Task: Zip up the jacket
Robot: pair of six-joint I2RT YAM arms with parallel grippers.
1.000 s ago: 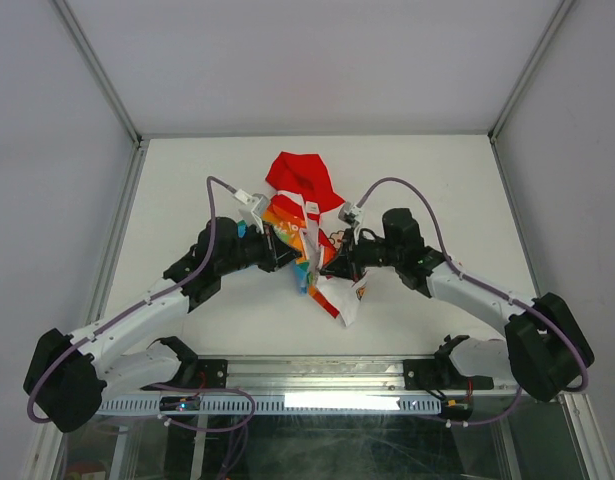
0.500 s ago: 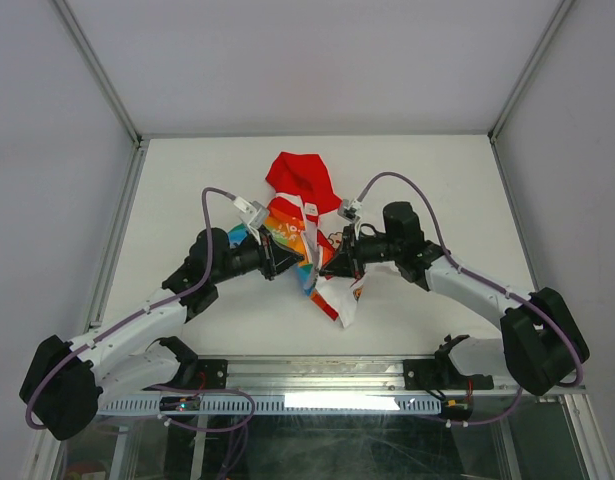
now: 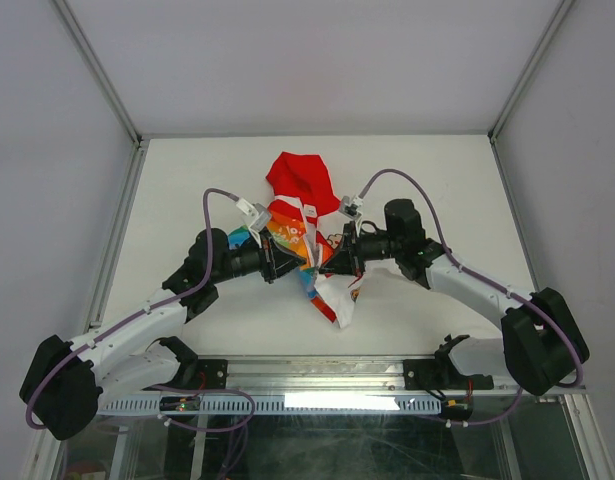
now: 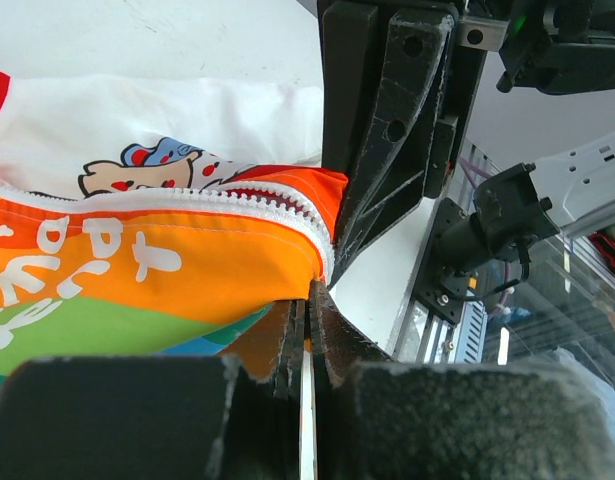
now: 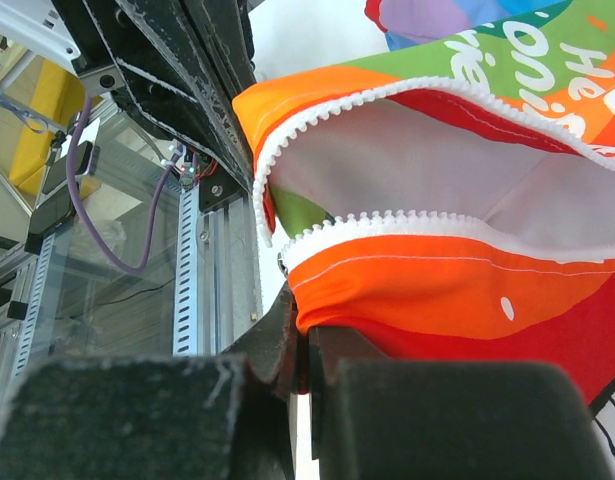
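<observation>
Left gripper (image 3: 283, 262) reaches in from 9 o'clock and right gripper (image 3: 339, 258) from 3 o'clock. They face each other almost nose to nose over the jacket (image 3: 312, 262), which lies bunched at the middle of the table (image 3: 187, 180). Its red hood (image 3: 299, 180) points to 12 o'clock and a white flap trails toward 6.

From the left wrist, the left gripper (image 4: 307, 300) is pinched nearly closed on the orange corner of the jacket (image 4: 137, 260), right where the white teeth (image 4: 187, 195) curl round the edge. The right gripper (image 4: 387, 120) looms just beyond at 1 o'clock. From the right wrist, the right gripper (image 5: 302, 335) is likewise clamped onto orange cloth of the jacket (image 5: 467, 270). Two rows of teeth (image 5: 387, 225) gape apart above it, so the front looks unzipped here. I can't make out a slider or pull tab in any view.

To my eye this is light, limp stuff. It sags and folds wherever it isn't held, and thin printed fabric may slip out of a shallow pinch. The teeth strip looks like the stiffest part. I'd hold at the bottom corners close beside the teeth, one hand per side, pulling taut so the rows line up.
</observation>
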